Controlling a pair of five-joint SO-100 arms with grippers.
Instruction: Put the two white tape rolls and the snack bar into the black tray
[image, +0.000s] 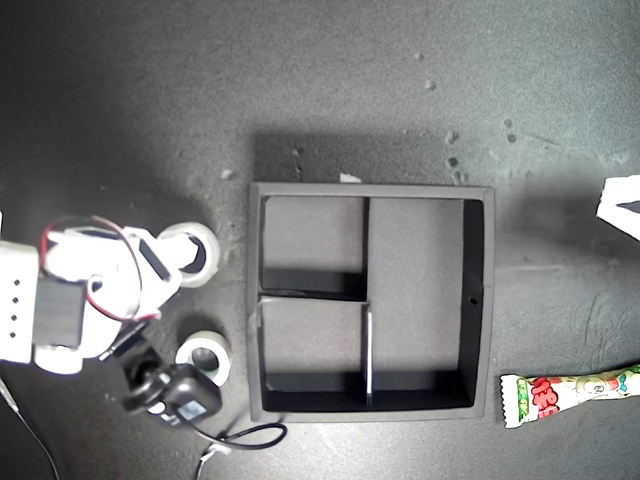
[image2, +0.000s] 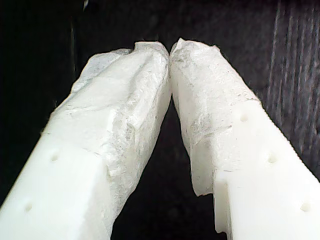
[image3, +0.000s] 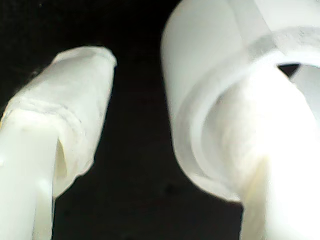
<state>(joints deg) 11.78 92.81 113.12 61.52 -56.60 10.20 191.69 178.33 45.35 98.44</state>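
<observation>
The black tray (image: 370, 188) lies in the middle of the exterior view with nothing in its compartments. One white tape roll (image: 208, 240) lies off the tray's left wall in that view. My second gripper (image: 185, 252) is open at it, one finger inside the ring (image3: 210, 100) and the other finger (image3: 70, 115) outside, a gap away from the wall. The other white tape roll (image: 205, 355) lies free below it, beside the tray's lower left corner. The snack bar (image: 570, 392) lies at the exterior view's lower right. My first gripper (image2: 169, 47) is shut on nothing, over a dark surface.
A black camera module (image: 175, 392) and its cable (image: 245, 436) hang off the second arm close to the lower roll. A white part (image: 622, 205) pokes in at the exterior view's right edge. Small pale specks (image: 452, 160) dot the dark mat above the tray.
</observation>
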